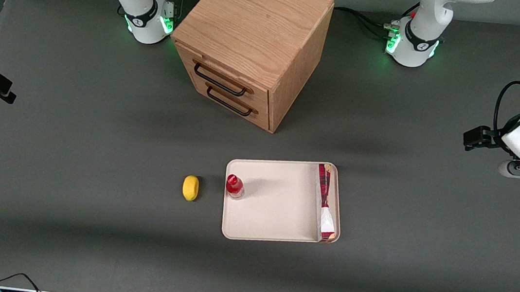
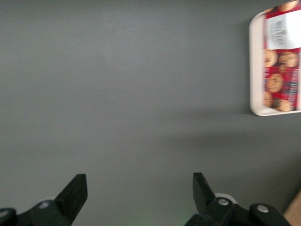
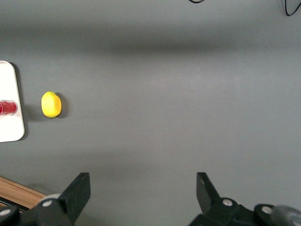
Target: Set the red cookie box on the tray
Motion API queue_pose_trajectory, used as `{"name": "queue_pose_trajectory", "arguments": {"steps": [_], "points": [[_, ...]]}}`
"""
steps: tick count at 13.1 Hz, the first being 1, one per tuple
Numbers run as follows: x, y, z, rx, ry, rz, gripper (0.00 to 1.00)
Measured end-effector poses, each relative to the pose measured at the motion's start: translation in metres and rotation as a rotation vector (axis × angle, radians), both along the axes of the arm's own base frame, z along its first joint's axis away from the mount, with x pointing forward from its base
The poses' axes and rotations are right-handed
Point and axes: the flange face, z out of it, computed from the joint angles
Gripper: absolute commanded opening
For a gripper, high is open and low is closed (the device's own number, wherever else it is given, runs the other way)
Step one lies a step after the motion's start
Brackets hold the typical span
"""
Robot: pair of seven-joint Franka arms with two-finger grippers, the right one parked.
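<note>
The red cookie box (image 1: 325, 202), with plaid print and a white patch, lies in the cream-white tray (image 1: 277, 211) along the rim toward the working arm's end. It also shows in the left wrist view (image 2: 281, 61) with cookie pictures, inside the tray's rim (image 2: 254, 70). My left gripper (image 1: 474, 138) hangs above the bare table, well away from the tray toward the working arm's end and farther from the front camera. In the wrist view the gripper (image 2: 139, 181) is open and empty over grey mat.
A small red-capped bottle (image 1: 235, 186) stands on the tray's rim side toward the parked arm. A yellow lemon (image 1: 190, 187) lies on the mat beside it. A wooden drawer cabinet (image 1: 252, 42) stands farther from the front camera than the tray.
</note>
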Motion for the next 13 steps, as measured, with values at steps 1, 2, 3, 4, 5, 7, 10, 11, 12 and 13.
{"name": "queue_pose_trajectory", "arguments": {"steps": [1,2,3,4,5,7,10,11,12,13], "points": [[-0.003,-0.002,0.006,-0.013,-0.006,0.001,1.0],[-0.008,-0.003,0.014,-0.018,-0.011,0.0,1.0],[-0.014,-0.003,0.024,-0.02,-0.02,0.0,1.0],[-0.017,-0.002,0.034,-0.022,-0.036,0.001,1.0],[-0.018,-0.002,0.042,-0.027,-0.05,0.002,1.0],[-0.016,-0.001,0.048,-0.031,-0.066,0.005,1.0],[-0.013,-0.001,0.051,-0.032,-0.072,0.006,1.0],[-0.012,-0.001,0.05,-0.032,-0.07,0.006,1.0],[-0.012,0.0,0.049,-0.032,-0.069,0.007,1.0],[-0.012,-0.001,0.049,-0.032,-0.069,0.006,1.0]]}}
